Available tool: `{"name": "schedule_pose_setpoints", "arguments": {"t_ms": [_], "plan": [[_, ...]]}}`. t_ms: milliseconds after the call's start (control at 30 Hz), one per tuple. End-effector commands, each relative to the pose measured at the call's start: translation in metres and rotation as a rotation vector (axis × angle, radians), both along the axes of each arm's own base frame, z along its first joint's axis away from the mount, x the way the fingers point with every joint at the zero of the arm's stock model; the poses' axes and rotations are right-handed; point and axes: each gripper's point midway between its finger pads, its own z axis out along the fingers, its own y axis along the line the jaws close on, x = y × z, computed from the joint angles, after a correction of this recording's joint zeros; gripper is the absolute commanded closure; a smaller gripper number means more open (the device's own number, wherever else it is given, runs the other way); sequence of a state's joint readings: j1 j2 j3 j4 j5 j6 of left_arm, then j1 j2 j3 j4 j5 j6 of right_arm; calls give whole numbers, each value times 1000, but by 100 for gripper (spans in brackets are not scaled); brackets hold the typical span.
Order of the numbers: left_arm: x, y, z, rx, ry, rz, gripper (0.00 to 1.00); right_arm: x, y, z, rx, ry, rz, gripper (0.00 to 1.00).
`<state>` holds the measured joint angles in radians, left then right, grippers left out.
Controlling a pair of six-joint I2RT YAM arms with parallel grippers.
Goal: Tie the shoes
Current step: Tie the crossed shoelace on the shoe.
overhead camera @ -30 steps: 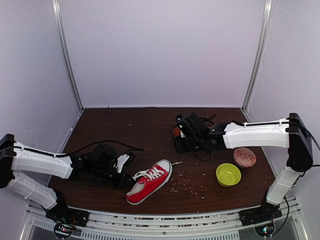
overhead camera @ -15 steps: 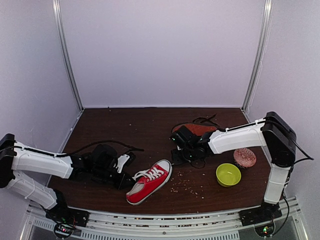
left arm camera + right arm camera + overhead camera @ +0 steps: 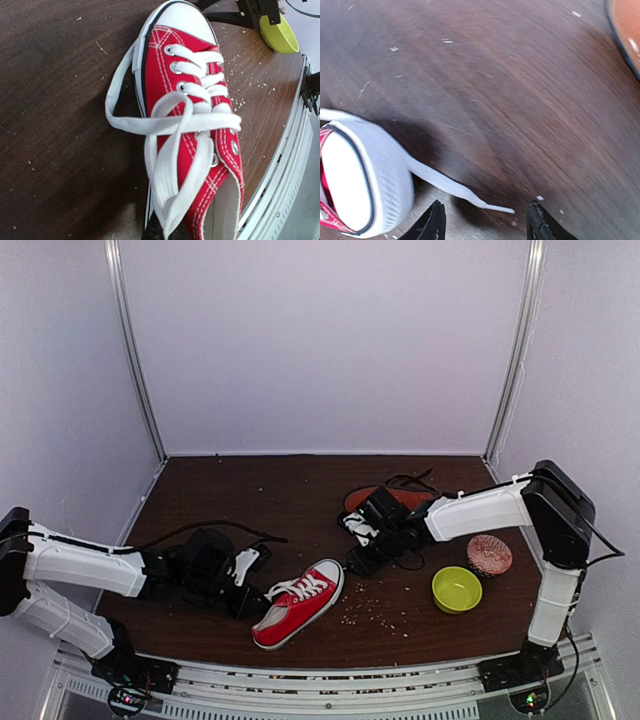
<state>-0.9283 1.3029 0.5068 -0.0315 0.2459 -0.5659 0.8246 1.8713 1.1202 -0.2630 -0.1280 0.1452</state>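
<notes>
White lace (image 3: 165, 200), flat and woven, is doubled and clamped in the left gripper (image 3: 156, 232). Just ahead lies the red canvas sneaker (image 3: 172, 100), toe pointing away. Right gripper (image 3: 485, 222) stands apart, the loose lace end (image 3: 490, 205) lying flat between its fingers (image 3: 436, 222), the smooth rubber toe cap (image 3: 345, 190) to their left. Hazard: the thin end hugs the wood-grain table (image 3: 520, 100); closing high would miss it, and pulling may drag the light sneaker. Black shoe (image 3: 395, 496), reddish sole showing, lies farther ahead-right.
</notes>
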Motion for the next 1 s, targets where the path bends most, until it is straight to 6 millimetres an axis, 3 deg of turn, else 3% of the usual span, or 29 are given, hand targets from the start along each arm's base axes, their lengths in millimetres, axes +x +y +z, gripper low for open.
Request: {"name": "schedule_pose_setpoints", "arguments": {"t_ms": [0, 133, 233, 300, 400, 467, 533, 767, 967], "plan": [[7, -7, 8, -17, -16, -2, 100, -7, 11, -8, -34, 17, 171, 44], [7, -6, 9, -10, -17, -3, 100, -7, 10, -17, -76, 15, 217, 45], [7, -5, 9, -5, -17, -3, 100, -5, 9, -25, -113, 15, 234, 52], [7, -5, 10, -3, -18, -4, 100, -2, 6, -30, -138, 8, 227, 65], [7, -5, 11, -5, -19, -3, 100, 5, -1, -32, -165, -22, 180, 99], [7, -6, 11, -7, -18, -4, 100, 14, -5, -24, -162, -74, 119, 100], [7, -8, 11, -10, -16, -9, 100, 30, -6, -6, -132, -145, 38, 100], [7, -13, 11, -15, -8, -32, 100, 81, 16, 90, 75, -356, -156, 100], [7, -11, 14, -19, -17, -23, 100, 91, 29, 152, 265, -420, -242, 100]]}}
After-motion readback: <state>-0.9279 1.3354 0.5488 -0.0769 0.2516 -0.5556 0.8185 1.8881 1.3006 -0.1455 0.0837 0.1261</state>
